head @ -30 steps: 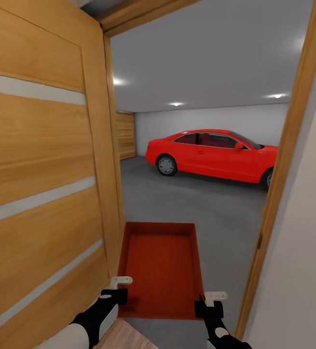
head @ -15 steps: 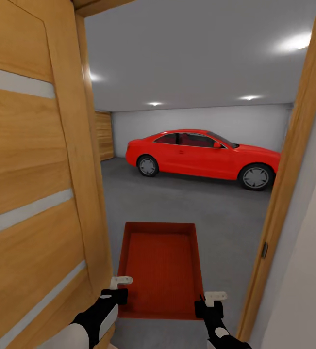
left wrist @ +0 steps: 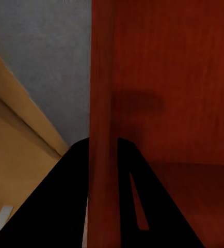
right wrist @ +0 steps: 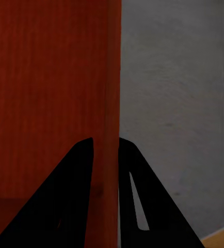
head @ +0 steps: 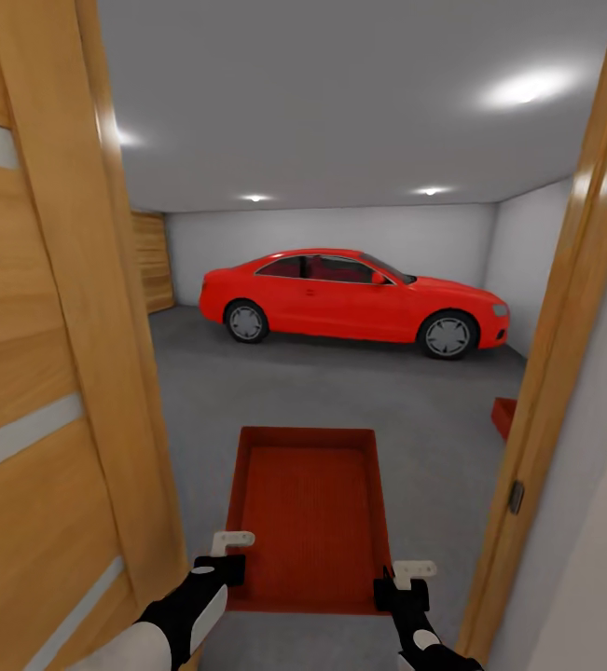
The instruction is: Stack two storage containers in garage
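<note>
Left gripper (head: 231,550), lower left of the head frame, pinches one side wall of the orange-red ribbed open-topped storage bin (head: 308,513); right gripper (head: 404,576), lower right, pinches the opposite wall. Bin sits lower centre, carried over the dark grey concrete floor (head: 340,391). Judged light; the thin walls may flex or slip, so grip near the corners. Wooden plank door (head: 51,373) stands close on the left, door frame (head: 564,354) on the right: tight gap. Second orange-red bin's corner (head: 503,417) at right, red car (head: 350,300) at mid-frame.
</note>
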Robot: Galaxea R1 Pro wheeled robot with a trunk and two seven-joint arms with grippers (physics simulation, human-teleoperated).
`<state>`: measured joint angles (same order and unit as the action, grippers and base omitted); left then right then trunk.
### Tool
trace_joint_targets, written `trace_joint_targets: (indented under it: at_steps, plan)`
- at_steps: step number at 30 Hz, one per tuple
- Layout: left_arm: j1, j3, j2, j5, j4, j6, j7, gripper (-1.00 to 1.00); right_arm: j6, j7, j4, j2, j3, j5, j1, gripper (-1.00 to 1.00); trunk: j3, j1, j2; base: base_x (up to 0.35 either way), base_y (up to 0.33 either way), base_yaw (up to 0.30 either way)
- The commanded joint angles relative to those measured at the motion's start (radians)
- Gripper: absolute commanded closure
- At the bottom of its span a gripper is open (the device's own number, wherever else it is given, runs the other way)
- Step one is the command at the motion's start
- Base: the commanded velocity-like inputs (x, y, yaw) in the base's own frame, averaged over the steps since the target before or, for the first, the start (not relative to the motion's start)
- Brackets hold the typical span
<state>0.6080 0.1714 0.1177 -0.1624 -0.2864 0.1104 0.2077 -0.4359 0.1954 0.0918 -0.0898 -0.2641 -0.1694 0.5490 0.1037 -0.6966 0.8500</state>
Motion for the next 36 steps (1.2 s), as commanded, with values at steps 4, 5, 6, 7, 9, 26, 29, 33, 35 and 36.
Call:
trace_joint_targets:
  at_steps: [4,5,6,7,9,26,29,33,35,36]
  plan:
    - [-0.001,0.002,-0.001,-0.002,0.000,0.006,0.012,1.00,-0.050,-0.004,0.003,-0.001,0.010,0.007,0.002,1.00,0.002,-0.001,0.001,0.173,0.150,-0.286]
    - [-0.001,0.002,-0.001,-0.002,0.000,0.006,0.012,1.00,-0.050,-0.004,0.002,-0.001,0.010,0.007,0.002,1.00,0.002,-0.001,0.001,0.149,0.127,-0.287]
    - [-0.001,0.002,-0.001,-0.002,0.000,0.006,0.012,1.00,-0.050,-0.003,0.003,-0.001,0.010,0.007,0.002,1.00,0.002,-0.001,0.001,0.137,0.118,-0.286]
    - [-0.001,0.002,-0.001,-0.002,0.000,0.006,0.012,1.00,-0.050,-0.003,0.003,-0.001,0.010,0.007,0.002,1.00,0.002,-0.001,0.001,0.126,0.111,-0.286]
    - [-0.001,0.002,-0.001,-0.002,0.000,0.006,0.012,1.00,-0.050,-0.003,0.003,-0.001,0.010,0.007,0.002,1.00,0.002,-0.001,0.001,0.111,0.100,-0.286]
    - [-0.001,0.002,-0.001,-0.002,-0.001,0.006,0.012,1.00,-0.050,-0.003,0.003,-0.001,0.010,0.007,0.002,1.00,0.002,-0.001,0.001,0.023,0.021,-0.121]
    - [-0.001,0.002,-0.001,-0.002,-0.002,0.006,0.012,1.00,-0.050,-0.003,0.003,-0.001,0.010,0.007,0.002,1.00,0.002,-0.001,0.001,0.000,0.000,-0.001]
    - [-0.001,0.002,-0.001,-0.002,-0.002,0.006,0.012,1.00,-0.050,-0.003,0.003,-0.001,0.010,0.007,0.002,1.00,0.002,-0.001,0.001,0.000,0.000,0.000]
    - [-0.001,0.002,-0.001,-0.002,-0.002,0.006,0.012,1.00,-0.050,-0.003,0.003,-0.001,0.010,0.007,0.002,1.00,0.002,-0.001,0.001,0.000,0.000,0.000]
    - [-0.001,0.002,-0.001,-0.002,-0.002,0.006,0.012,1.00,-0.050,-0.003,0.003,-0.001,0.010,0.007,0.002,1.00,0.002,-0.001,0.001,0.040,0.034,0.000]
